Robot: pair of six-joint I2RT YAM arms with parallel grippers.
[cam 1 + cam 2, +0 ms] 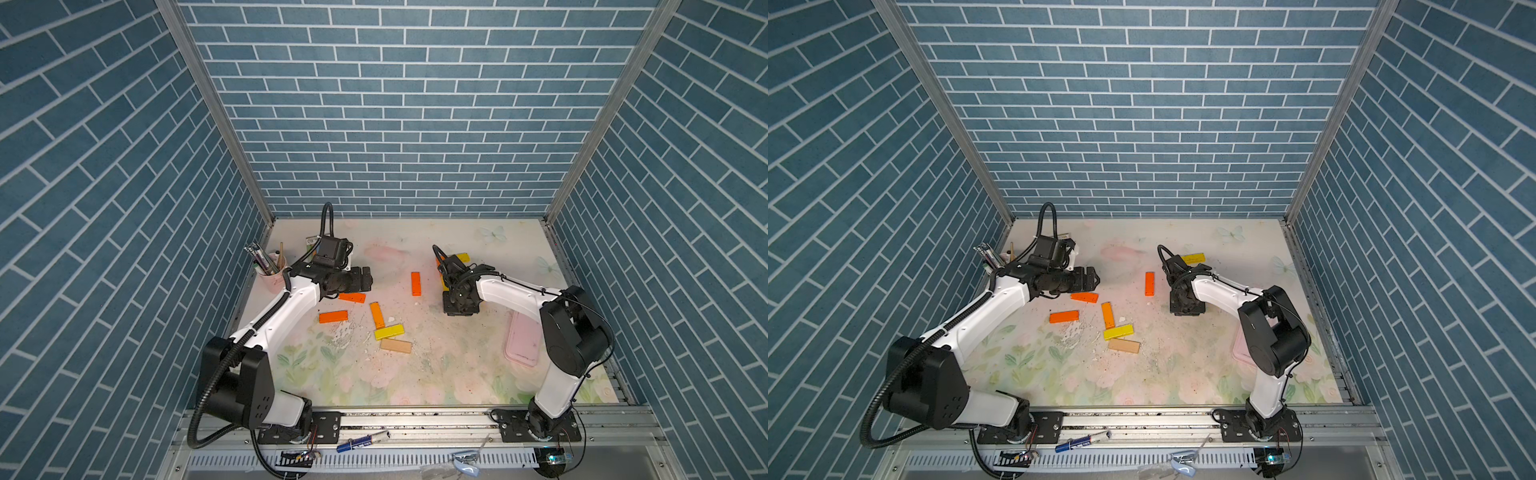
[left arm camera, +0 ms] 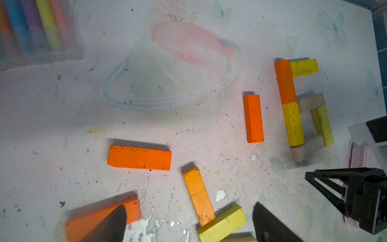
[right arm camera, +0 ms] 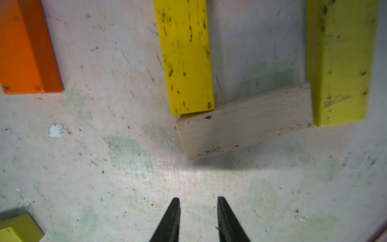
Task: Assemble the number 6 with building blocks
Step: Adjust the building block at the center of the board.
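The number 6 (image 2: 301, 109) lies flat in the left wrist view, made of an orange bar, yellow bars and tan bars. Its bottom tan bar (image 3: 245, 121) is tilted, touching the yellow bar (image 3: 186, 56) and the yellow-green bar (image 3: 343, 62). My right gripper (image 3: 198, 201) points down at bare table a short way from that tan bar, partly open with nothing in it. In both top views the right arm hides most of the 6. Loose building blocks lie mid-table: orange (image 1: 416, 284), orange (image 1: 352, 297), orange, orange (image 1: 333, 316), yellow (image 1: 389, 332), tan (image 1: 396, 345). My left gripper (image 2: 188, 220) hovers open above them.
A pink tray (image 1: 523, 338) lies at the right edge beside the right arm. A cup of pens (image 1: 272, 276) stands at the back left, next to a pack of chalk sticks (image 2: 35, 31). Blue brick walls close three sides.
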